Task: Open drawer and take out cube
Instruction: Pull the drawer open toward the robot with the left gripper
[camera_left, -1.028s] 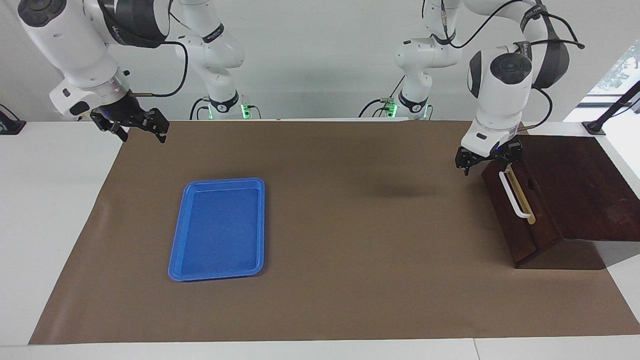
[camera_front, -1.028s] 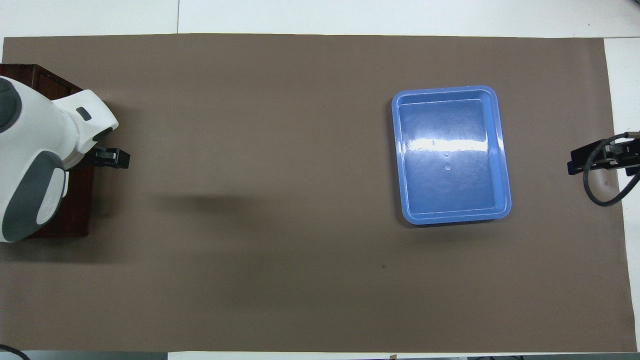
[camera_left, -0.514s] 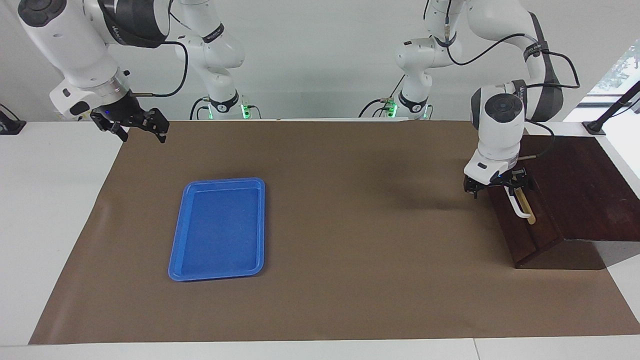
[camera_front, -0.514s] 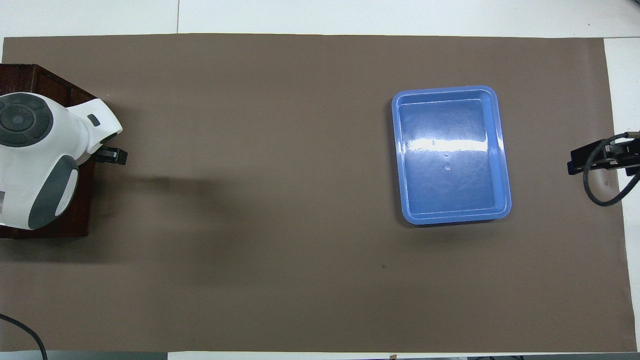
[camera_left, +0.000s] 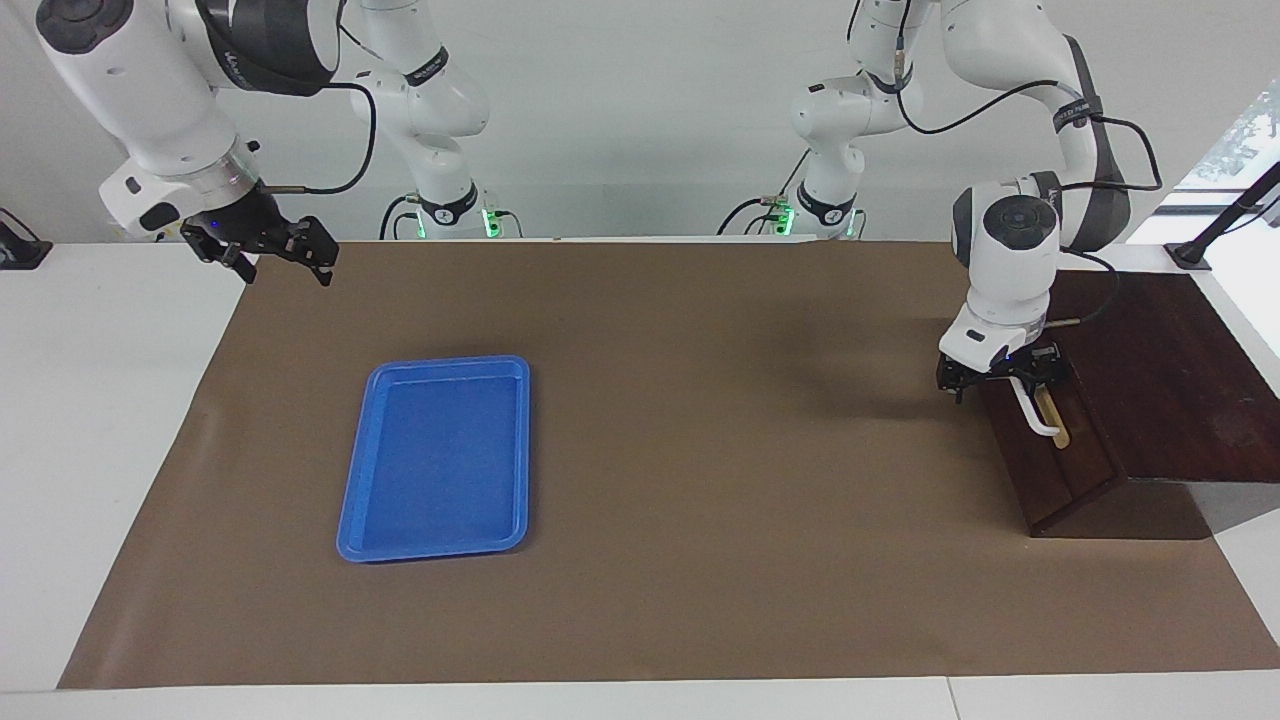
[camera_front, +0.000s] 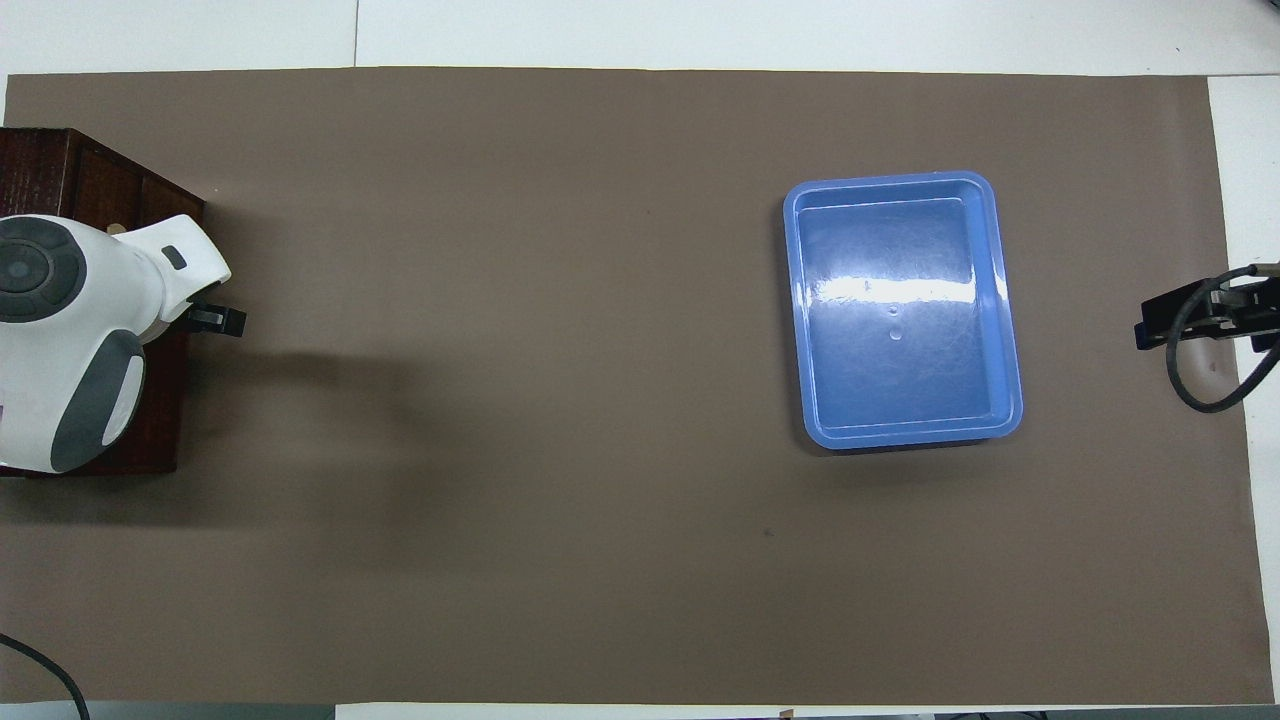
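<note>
Facing view: drawer sat shut in the dark wooden box at the left arm's end of the tabletop. White bar handle ran along the drawer front over a brass strip. Left pincer was low at the handle's upper end, fingers spread, nothing clamped; contact with the bar could not be told. Right pincer hung open and empty over the mat corner at its own end, waiting. Blue tray lay empty, well apart from the box. Cube not visible, presumably inside.

Judgement: handle looked rigid, smooth and thin, so the best hold is across the bar near its middle, pulling straight out. Wooden drawer probably slides stiffly and the box may creep.

Overhead view: left arm's wrist covered most of the box; only a fingertip of the left pincer showed. Right pincer sat at the mat's edge, tray empty.
</note>
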